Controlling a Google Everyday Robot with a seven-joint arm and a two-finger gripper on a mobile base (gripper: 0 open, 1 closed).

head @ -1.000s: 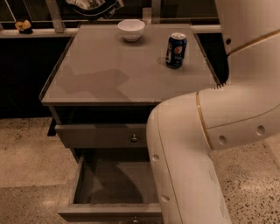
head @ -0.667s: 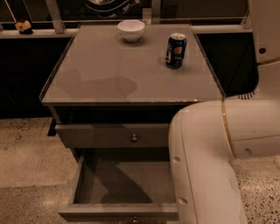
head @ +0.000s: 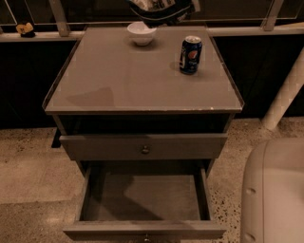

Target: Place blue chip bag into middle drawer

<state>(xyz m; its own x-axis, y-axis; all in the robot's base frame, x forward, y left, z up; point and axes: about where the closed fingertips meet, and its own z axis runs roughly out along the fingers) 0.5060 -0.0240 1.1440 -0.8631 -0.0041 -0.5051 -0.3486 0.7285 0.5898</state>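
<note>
The bag (head: 159,9) is up at the very top of the frame, just right of centre. It is a dark crinkled shape with white patches, cut off by the upper edge, and it hangs above and partly in front of the white bowl (head: 141,33). The hand (head: 189,5) is up there with it, at the bag's right end against the top edge. Little of it shows, but it is clenched on the bag. From where I stand the bag looks clear of the surface (head: 133,80), though whether it touches the bowl's rim I cannot say. The grey surface fills the upper middle of the frame. It carries the bowl near its back edge and a blue can (head: 190,54) standing upright to the right of the bowl, well apart from it. Below the surface, the upper drawer (head: 104,147) is shut, with its small round knob (head: 145,149) at the centre. Under that, the middle drawer (head: 142,197) is pulled well out toward the bottom of the frame, with a shadow falling across its bare grey floor. The robot's pale arm (head: 273,190) bulks large in the lower right corner, beside the open drawer's right wall. A slimmer white section (head: 285,95) slants up along the right edge. A small yellow thing (head: 23,29) sits on the ledge at the upper left.
</note>
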